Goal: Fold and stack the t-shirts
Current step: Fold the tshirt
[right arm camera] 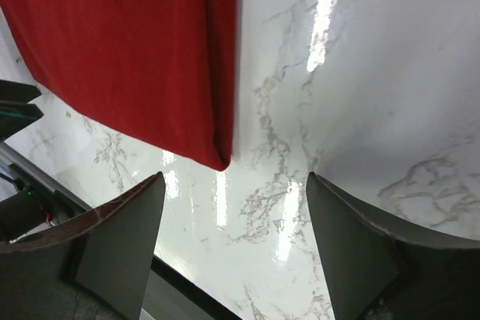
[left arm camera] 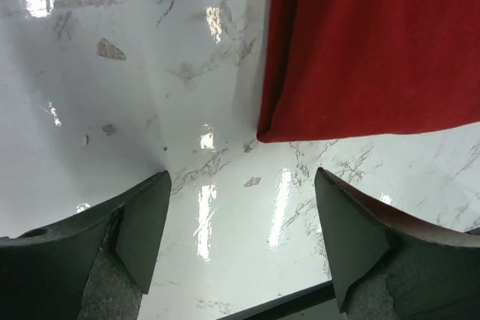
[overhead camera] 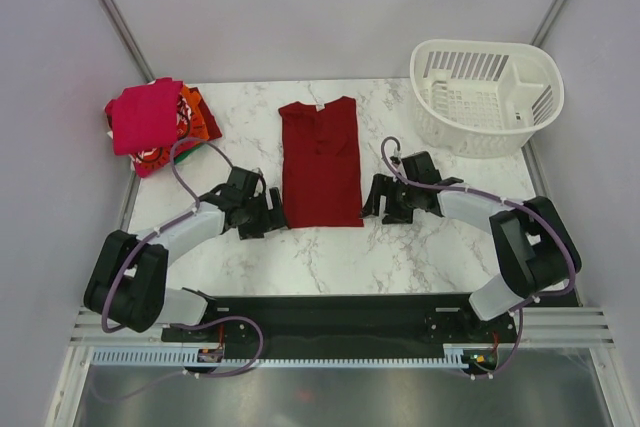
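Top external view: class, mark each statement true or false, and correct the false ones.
1. The dark red t-shirt lies folded lengthwise at the middle of the table. True.
2. The white basket holds a shirt. False: it is empty.
3. A pile of shirts sits at the table's far left corner. True.
4. Both arms' jaws are shut on the dark red t-shirt. False: both stand open, holding nothing.

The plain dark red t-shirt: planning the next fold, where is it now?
Top view: the dark red t-shirt lies mid-table between the left gripper and right gripper, colourful shirt pile far left, white plastic basket far right.
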{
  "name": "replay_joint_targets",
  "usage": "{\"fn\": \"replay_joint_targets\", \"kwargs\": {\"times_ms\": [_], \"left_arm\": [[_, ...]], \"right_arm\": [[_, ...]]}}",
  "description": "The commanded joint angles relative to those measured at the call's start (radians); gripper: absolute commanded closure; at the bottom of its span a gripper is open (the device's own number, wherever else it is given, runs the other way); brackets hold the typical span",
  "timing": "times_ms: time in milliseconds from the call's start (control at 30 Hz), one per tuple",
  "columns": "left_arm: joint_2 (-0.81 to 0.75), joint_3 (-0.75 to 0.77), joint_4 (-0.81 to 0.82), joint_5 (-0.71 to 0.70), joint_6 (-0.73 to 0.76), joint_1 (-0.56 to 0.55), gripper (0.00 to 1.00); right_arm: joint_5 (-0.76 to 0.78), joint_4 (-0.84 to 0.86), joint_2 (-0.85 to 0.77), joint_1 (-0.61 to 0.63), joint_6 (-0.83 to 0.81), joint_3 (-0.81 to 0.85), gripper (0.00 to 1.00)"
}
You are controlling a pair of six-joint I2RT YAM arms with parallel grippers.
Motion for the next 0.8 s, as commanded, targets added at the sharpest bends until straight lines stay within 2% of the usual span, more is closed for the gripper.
{"fn": "replay_joint_targets", "kwargs": {"times_ms": [0,300,567,667,700,767], "left_arm": [[-0.008,-0.022,0.153,0.042,-0.045,-0.003,0.16],[0.056,-0.06,0.278,0.064,-0.067,-0.003,0.17],[0.087,-0.103,0.394,0.141,-0.078,-0.004,0.44],[0.076,-0.114,0.422,0.16,-0.073,-0.004,0.61],[0.078,-0.114,0.428,0.174,-0.073,-0.006,0.66],[0.093,-0.111,0.436,0.188,-0.073,-0.009,0.78]], "right_arm": [[-0.045,0.107,0.0,0.019,0.047,-0.027,0.17],[-0.031,0.141,0.058,0.07,0.079,-0.021,0.27],[-0.021,0.172,0.078,0.095,0.092,-0.023,0.41],[-0.022,0.192,0.078,0.096,0.093,-0.024,0.52],[-0.022,0.195,0.08,0.096,0.093,-0.027,0.61],[-0.028,0.233,0.083,0.096,0.095,-0.032,0.69]]}}
